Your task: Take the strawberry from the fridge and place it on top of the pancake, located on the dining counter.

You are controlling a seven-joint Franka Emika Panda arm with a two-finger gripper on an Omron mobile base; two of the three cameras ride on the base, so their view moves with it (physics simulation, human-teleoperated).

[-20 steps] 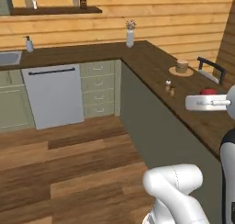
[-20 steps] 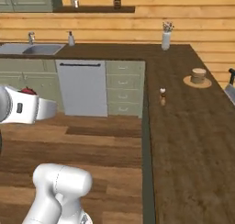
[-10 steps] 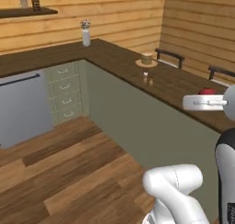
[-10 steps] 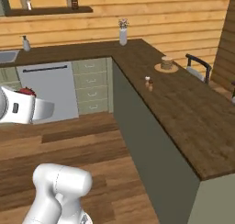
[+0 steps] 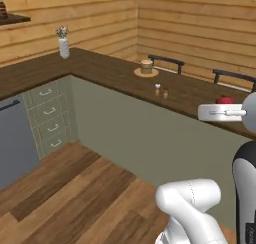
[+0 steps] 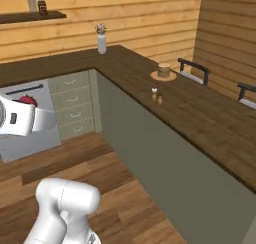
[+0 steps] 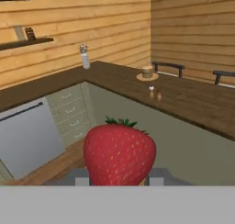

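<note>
A big red strawberry [image 7: 119, 154] sits between my gripper's [image 7: 118, 176] two dark fingertips, which are shut on it, low in the hand view. The base views show the strawberry as a small red spot [image 5: 225, 100] [image 6: 26, 100] on top of the white hand, held over the wooden floor, short of the counter. The pancake [image 5: 146, 66] [image 6: 163, 69] [image 7: 147, 72] is a tan stack on a round plate, far across the dark-brown dining counter [image 5: 110, 73] [image 6: 200, 113] [image 7: 197, 101]. The fridge is out of view.
Two small shakers [image 5: 161, 89] [image 6: 157, 94] [image 7: 154, 92] stand on the counter nearer than the plate. A vase [image 5: 63, 43] [image 6: 101, 38] marks the counter's corner. Dark chairs [image 5: 166, 62] [image 6: 194, 68] stand behind it. A dishwasher [image 7: 27, 136] and drawers [image 5: 47, 115] line the left wall.
The whole scene has swung left as the base turned, so the dining counter and pancake now lie more ahead. The strawberry stays in the gripper.
</note>
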